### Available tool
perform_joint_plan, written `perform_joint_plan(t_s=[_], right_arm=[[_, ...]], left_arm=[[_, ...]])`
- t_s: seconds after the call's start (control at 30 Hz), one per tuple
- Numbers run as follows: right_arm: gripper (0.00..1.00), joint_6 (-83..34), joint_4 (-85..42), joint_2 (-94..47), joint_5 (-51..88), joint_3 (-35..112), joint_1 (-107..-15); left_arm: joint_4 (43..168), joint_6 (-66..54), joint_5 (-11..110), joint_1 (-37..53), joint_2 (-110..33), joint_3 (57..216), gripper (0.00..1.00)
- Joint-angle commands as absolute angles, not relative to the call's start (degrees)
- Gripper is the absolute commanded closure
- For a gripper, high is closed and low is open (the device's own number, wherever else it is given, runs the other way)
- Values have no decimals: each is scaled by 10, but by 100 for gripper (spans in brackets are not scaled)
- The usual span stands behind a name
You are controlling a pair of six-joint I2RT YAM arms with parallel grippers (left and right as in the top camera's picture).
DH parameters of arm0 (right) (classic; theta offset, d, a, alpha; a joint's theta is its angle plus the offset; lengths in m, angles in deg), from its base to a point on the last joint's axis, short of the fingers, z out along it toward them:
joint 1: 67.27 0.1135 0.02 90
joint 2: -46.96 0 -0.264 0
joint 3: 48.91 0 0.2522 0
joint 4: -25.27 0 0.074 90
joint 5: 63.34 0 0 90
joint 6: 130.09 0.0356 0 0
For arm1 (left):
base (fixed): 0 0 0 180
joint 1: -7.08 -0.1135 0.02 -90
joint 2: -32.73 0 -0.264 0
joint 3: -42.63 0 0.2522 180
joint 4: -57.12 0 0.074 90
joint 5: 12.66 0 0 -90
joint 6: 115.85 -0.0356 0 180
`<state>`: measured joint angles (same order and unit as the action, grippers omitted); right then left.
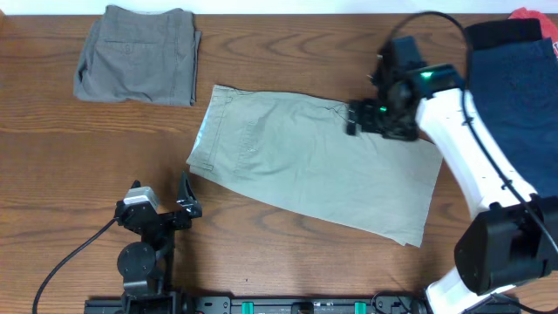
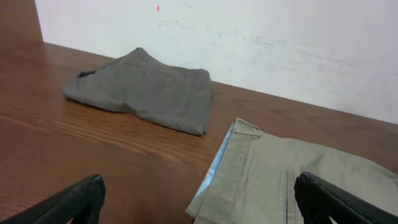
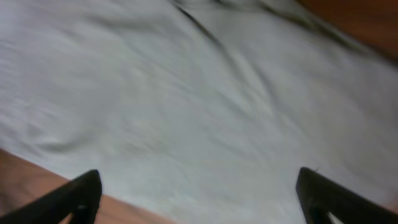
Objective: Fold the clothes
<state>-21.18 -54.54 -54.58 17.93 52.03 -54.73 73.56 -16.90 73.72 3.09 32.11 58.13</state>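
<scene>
Khaki-beige shorts [image 1: 314, 166] lie flat on the table, folded in half lengthwise, waistband with pale blue lining at the left. They show in the left wrist view [image 2: 292, 180] and fill the right wrist view [image 3: 199, 106]. My right gripper [image 1: 359, 118] hovers over the shorts' far edge, open and empty [image 3: 199, 199]. My left gripper [image 1: 179, 199] is open and empty near the table's front, just before the waistband corner [image 2: 199, 199]. Folded grey-olive shorts [image 1: 138, 55] lie at the back left, also in the left wrist view [image 2: 146, 90].
A pile of navy [image 1: 521, 87], black [image 1: 504, 33] and red [image 1: 532, 16] garments lies at the back right. The wooden table [image 1: 78, 157] spreads around the shorts. A white wall [image 2: 249, 37] stands behind the table.
</scene>
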Motion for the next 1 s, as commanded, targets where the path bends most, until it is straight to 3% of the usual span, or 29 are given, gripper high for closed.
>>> perform_joint_plan(t_s=[0.0, 0.13, 0.2, 0.27, 0.47, 0.97], right_arm=[[22, -206, -574, -544, 204, 513, -576], [37, -204, -581, -544, 244, 486, -593], [50, -187, -576, -544, 272, 466, -598], [99, -153, -559, -544, 296, 439, -603], [99, -96, -473, -544, 311, 350, -626], [99, -104, -332, -544, 307, 231, -673]], left_arm=[[746, -176, 740, 33, 325, 566, 2], [746, -176, 740, 33, 325, 566, 2], [746, -177, 740, 33, 325, 566, 2], [746, -176, 739, 33, 325, 566, 2], [746, -176, 740, 33, 325, 566, 2], [746, -176, 740, 33, 325, 566, 2]])
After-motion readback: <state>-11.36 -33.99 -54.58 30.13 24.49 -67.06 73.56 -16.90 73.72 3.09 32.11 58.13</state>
